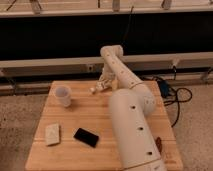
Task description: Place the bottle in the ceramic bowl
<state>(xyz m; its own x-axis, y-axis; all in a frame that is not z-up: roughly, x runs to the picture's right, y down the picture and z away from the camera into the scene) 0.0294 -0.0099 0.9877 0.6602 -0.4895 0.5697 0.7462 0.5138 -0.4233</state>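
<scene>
The small whitish bottle (98, 88) lies on its side at the far middle of the wooden table (80, 117). My gripper (104, 81) hangs just above and behind the bottle, at the end of the white arm (125, 110), which reaches up the right half of the view. I cannot tell whether it touches the bottle. The green ceramic bowl is hidden behind the arm.
A translucent white cup (63, 95) stands at the far left of the table. A flat pale block (52, 134) and a black phone (86, 137) lie near the front left. Cables (172, 95) lie on the floor to the right. A dark rail wall runs behind the table.
</scene>
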